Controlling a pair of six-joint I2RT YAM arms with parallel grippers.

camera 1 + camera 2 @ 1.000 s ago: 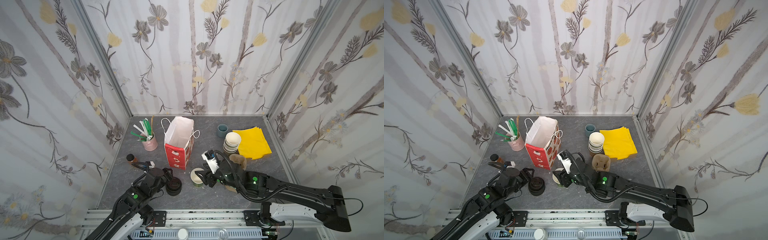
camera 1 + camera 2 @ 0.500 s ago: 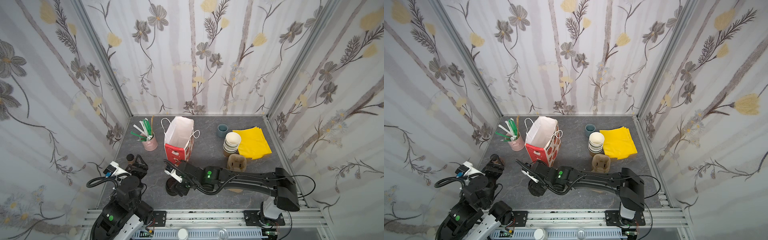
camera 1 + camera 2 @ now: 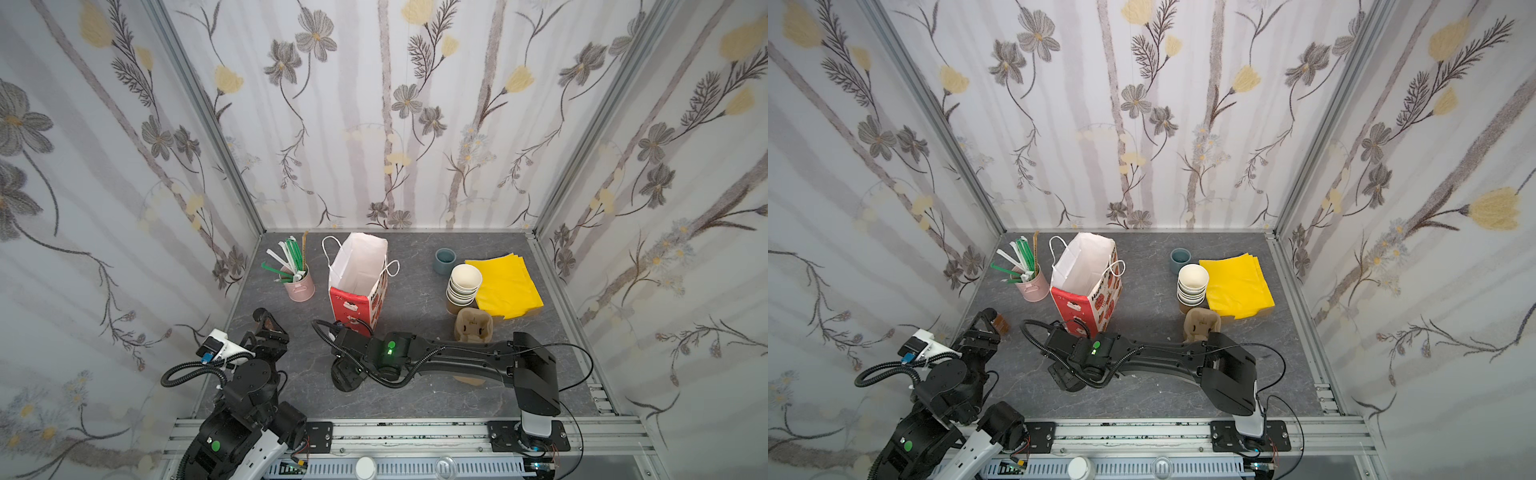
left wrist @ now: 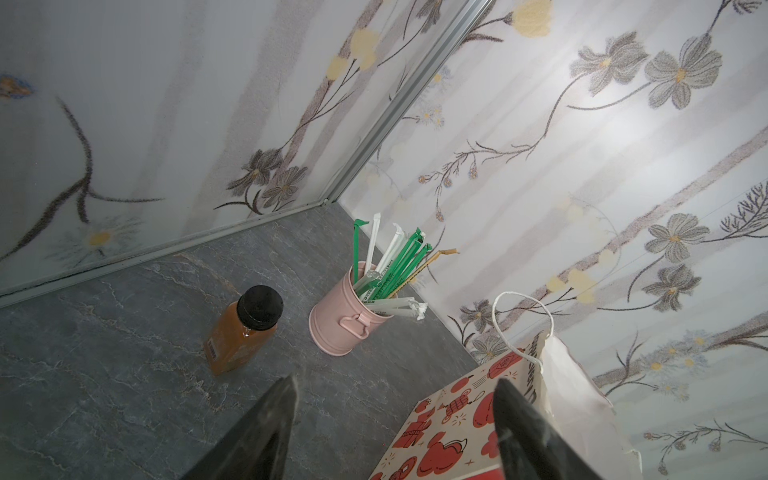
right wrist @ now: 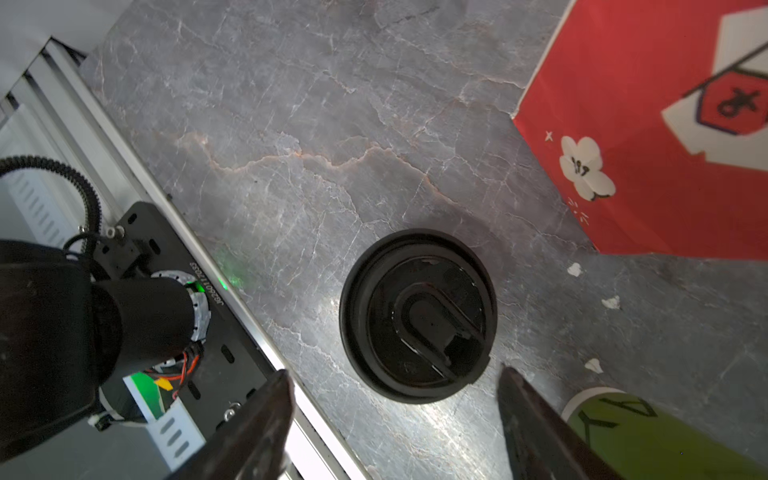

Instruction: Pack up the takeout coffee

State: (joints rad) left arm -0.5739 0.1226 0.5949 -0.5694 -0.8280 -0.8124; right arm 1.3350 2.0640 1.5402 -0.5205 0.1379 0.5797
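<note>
Step looks like lidding, not bagging yet. Right gripper (image 5: pixel 392 370) hangs over lids (image 5: pixel 417 316), jaws spread wide with nothing in them. Lids sit on table (image 5: pixel 291 124) near front edge, a bit left of middle, just in front of bag (image 5: pixel 665 145).

Cup (image 5: pixel 648 440) stands just beside lids, close against one right finger (image 5: pixel 536 424), also near front edge. Right wrist view shows only its olive side and a white rim. Its other end is cut off, so can't tell whether it's capped. Both top views hide cup under right arm.

Left gripper (image 4: pixel 392 380) sits by front-left corner, jaws released and empty, aimed toward bottle (image 4: pixel 243 328) and straw pot (image 4: pixel 345 320). Bag stands upright, mouth open.

Next, my read: drop straight down, centre jaws on top lid only, and pinch its rim lightly so the stack below stays put. Then carry it to cup, seat it level and press.

Risks: grabbing two lids, or knocking cup with the outer finger on descent.
</note>
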